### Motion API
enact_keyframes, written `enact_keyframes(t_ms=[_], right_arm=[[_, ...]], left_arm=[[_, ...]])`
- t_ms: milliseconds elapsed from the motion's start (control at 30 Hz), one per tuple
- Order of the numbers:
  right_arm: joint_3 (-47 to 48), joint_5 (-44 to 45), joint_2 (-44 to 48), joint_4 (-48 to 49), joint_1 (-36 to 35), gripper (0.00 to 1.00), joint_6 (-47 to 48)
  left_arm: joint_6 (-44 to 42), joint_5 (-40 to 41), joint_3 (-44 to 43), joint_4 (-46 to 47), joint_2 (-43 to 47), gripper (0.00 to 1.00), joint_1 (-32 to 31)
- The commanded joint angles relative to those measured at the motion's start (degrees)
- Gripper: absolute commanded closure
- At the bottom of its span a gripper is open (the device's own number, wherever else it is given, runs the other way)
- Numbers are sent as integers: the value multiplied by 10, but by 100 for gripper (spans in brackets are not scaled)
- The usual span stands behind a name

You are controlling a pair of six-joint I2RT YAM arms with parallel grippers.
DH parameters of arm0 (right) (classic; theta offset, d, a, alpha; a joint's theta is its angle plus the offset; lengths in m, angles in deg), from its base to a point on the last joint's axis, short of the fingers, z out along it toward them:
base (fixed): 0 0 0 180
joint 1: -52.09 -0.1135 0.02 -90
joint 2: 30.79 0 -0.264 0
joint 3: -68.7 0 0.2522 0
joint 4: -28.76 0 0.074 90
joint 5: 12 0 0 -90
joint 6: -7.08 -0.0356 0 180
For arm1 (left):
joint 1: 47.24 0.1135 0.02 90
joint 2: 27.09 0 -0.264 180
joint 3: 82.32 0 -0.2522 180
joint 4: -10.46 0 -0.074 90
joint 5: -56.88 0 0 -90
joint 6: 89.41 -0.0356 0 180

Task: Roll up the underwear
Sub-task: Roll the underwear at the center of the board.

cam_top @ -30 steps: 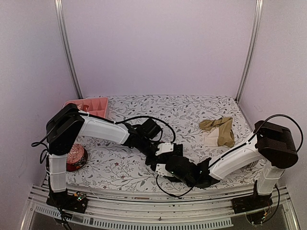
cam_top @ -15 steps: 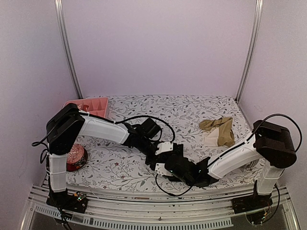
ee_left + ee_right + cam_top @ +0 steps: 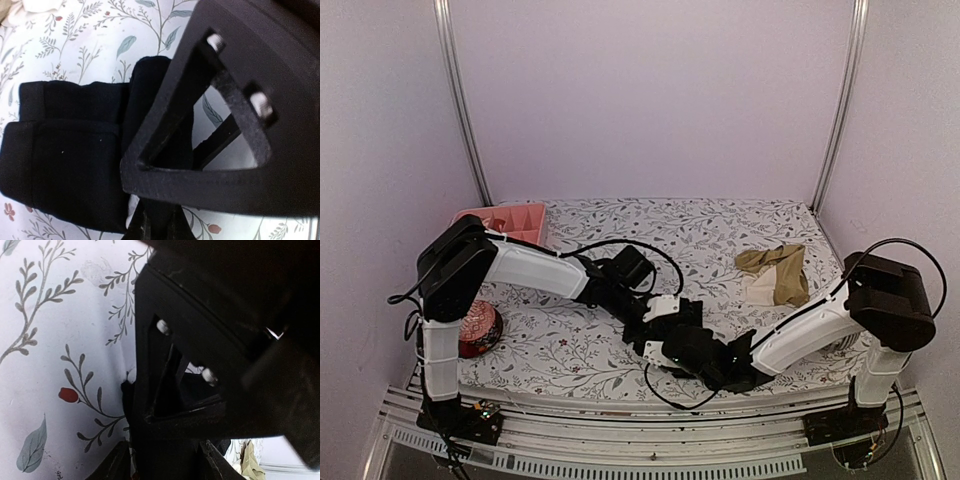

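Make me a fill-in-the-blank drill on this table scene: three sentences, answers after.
1. The crumpled tan-beige cloth underwear lies on the ____ arm's side of the floral-covered table.
2. The pink plastic compartment tray sits at the table's rear ____ corner.
3. The folded cloth underwear in the left wrist view is coloured ____.
Missing words: right; left; black.
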Motion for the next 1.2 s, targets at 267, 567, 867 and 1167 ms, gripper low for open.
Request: enact_keyframes(t_ms=[267,567,867,1167], right_arm=[[-9,71,-43,-47,17,85,-17],[-8,30,-31,-64,23,97,-34],[-22,-41,10,-64,39,97,-52],[-13,-148,35,-96,66,97,-71]], left_arm=[[-11,37,39,-98,-46,100,3],[-12,39,59,-73,-16,89,4],[-19,33,123,-3,96,8,23],[-12,22,216,133,221,1,69]])
